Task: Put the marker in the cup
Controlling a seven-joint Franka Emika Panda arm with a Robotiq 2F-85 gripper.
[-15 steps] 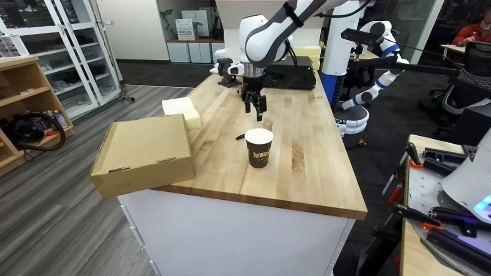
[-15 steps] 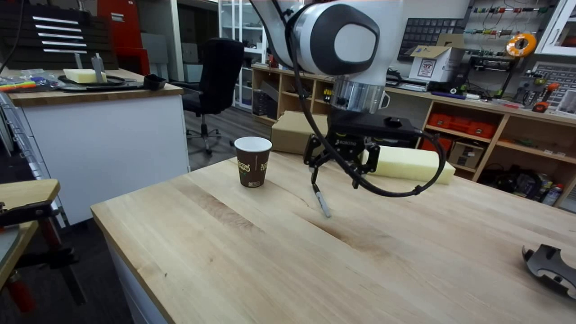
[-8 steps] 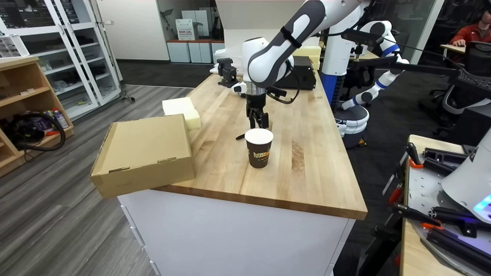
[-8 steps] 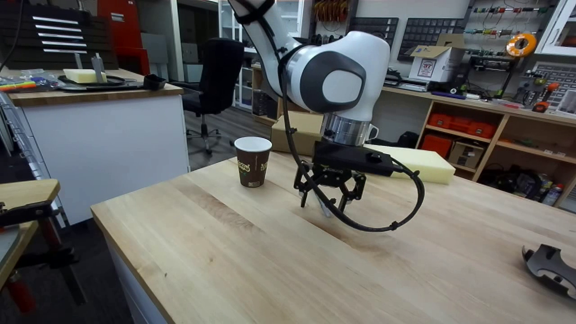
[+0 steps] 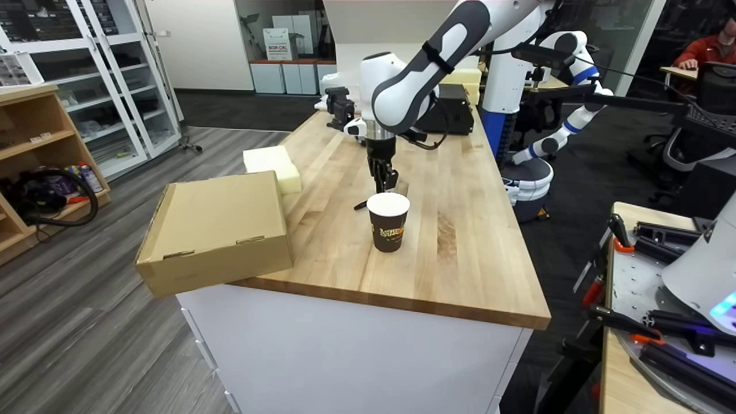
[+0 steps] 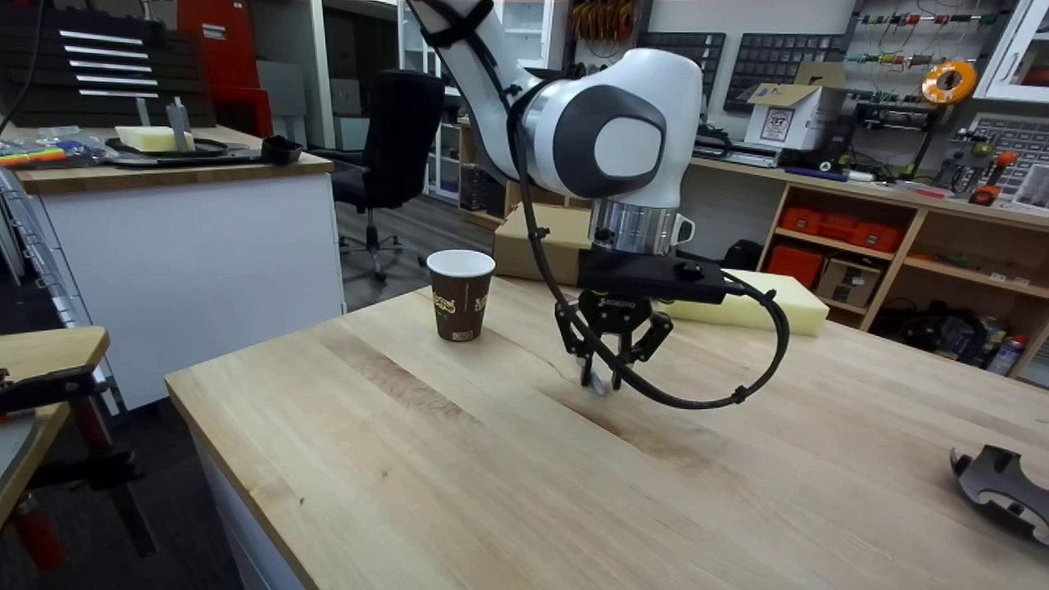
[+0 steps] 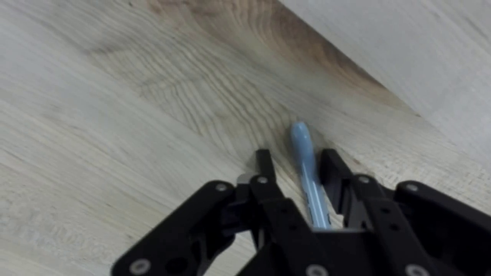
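The marker (image 7: 312, 186) lies on the wooden table, between the fingers of my gripper (image 7: 296, 155). It runs close along the right finger (image 7: 333, 172) in the wrist view, and a gap separates it from the left finger (image 7: 265, 165). The jaws stand partly apart, so they are open around it. Its dark end (image 5: 360, 205) pokes out to the left of the cup in an exterior view; its grey tip (image 6: 598, 387) shows by the fingertips elsewhere. Upright on the table stands the brown paper cup (image 6: 460, 307) with a white rim, apart from the gripper.
A cardboard box (image 5: 218, 230) overhangs the table edge, with a pale foam block (image 5: 277, 167) behind it. A dark curved part (image 6: 1004, 492) sits on the table. Farther back is a black box (image 5: 451, 112). A cable loops beside the gripper.
My gripper has come down from above the table to the marker. Its fingers have drawn closer together around it. Marker and cup have stayed in place.
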